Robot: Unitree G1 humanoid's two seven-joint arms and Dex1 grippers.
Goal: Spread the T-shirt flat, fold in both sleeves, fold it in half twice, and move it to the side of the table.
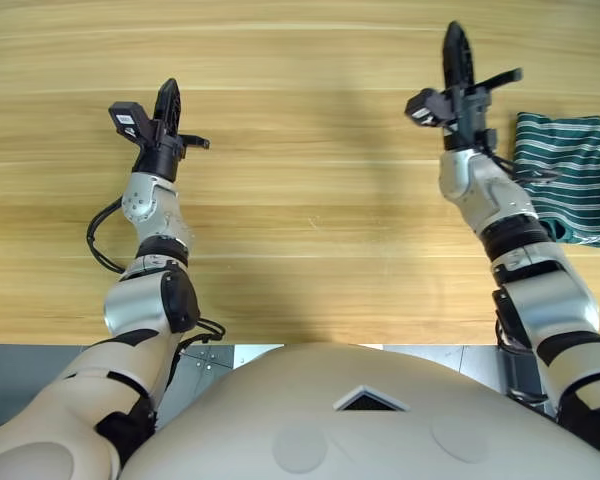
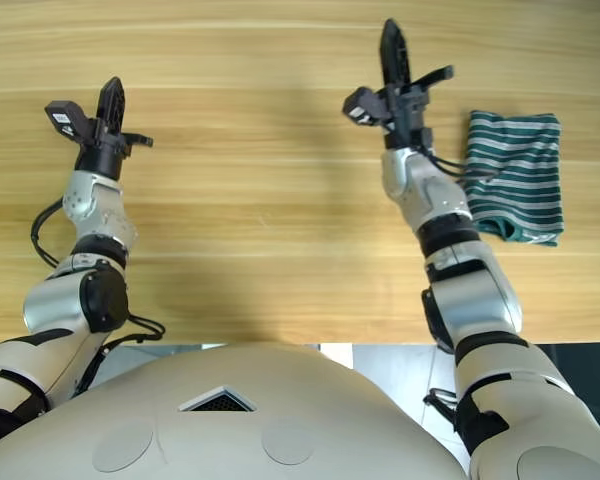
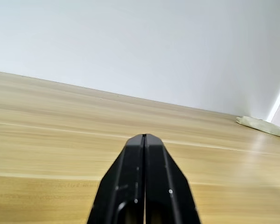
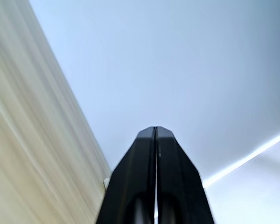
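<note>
The T-shirt (image 1: 570, 175), green with thin white stripes, lies folded into a small rectangle at the right side of the wooden table (image 1: 310, 200); the right eye view has it too (image 2: 515, 170). My right gripper (image 1: 457, 48) is raised just left of the shirt, shut and holding nothing. In its own wrist view its fingers (image 4: 155, 135) are pressed together. My left gripper (image 1: 167, 98) hovers over the left part of the table, far from the shirt, also shut and empty, with fingers (image 3: 143, 140) closed tip to tip.
Bare wood stretches between the two arms and toward the far edge. A white wall rises behind the table. A pale flat object (image 3: 263, 126) lies far off on the table surface in the left wrist view.
</note>
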